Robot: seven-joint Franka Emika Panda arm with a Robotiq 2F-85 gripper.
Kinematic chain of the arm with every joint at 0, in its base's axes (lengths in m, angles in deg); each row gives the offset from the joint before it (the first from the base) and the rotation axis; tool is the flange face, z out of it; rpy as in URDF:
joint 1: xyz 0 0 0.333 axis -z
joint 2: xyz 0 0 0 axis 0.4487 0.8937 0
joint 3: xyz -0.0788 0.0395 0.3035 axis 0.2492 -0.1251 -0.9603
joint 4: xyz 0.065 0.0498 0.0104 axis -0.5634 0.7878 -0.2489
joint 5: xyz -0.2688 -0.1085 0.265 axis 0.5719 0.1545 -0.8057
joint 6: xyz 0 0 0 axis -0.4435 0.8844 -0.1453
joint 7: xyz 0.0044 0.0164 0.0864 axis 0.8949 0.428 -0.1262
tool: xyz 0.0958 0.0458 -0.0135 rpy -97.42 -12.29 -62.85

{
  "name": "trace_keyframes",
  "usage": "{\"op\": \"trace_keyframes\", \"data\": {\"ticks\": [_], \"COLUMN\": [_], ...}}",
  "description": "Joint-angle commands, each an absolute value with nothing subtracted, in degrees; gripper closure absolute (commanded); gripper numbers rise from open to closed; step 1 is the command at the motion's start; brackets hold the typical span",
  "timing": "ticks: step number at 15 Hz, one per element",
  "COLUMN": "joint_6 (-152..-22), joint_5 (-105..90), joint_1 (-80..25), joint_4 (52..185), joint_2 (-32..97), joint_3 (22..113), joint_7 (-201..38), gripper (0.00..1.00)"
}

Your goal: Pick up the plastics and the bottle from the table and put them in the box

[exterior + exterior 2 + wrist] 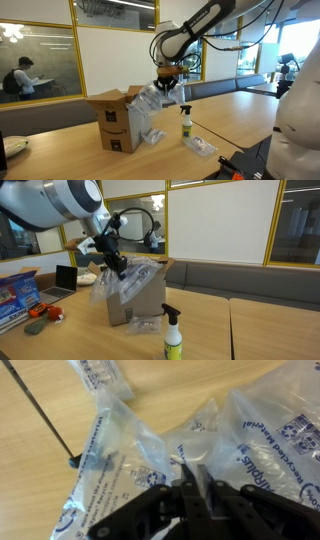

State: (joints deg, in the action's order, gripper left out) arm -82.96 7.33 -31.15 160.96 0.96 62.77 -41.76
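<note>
**Table Holdings, One Item in Hand**

We record:
- Table: long, light wood.
- Box: cardboard, flaps open, standing on the table.
- Gripper: clamped on a clear plastic bag that hangs close beside the box.
- Bottle: upright near the box.
- Plastics: lying flat between the bottle and the table edge.

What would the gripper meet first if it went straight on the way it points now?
Beyond the plastic bag it grips, the gripper would probably reach the wooden table, not the box, though depth is unclear.
</note>
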Motion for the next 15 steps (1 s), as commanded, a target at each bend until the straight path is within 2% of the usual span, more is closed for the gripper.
{"op": "trace_keyframes", "data": {"ticks": [1,9,15], "joint_6": [-76.9,-78.8,-89.4], "joint_5": [11.0,15.4,13.3], "joint_1": [-27.4,-25.4,-27.0], "joint_4": [152.5,135.8,128.7], "joint_2": [-1.1,8.0,20.5], "joint_3": [58.3,56.2,58.1], "joint_7": [-43.5,-47.6,-52.5], "gripper": [0.91,0.91,0.91]}}
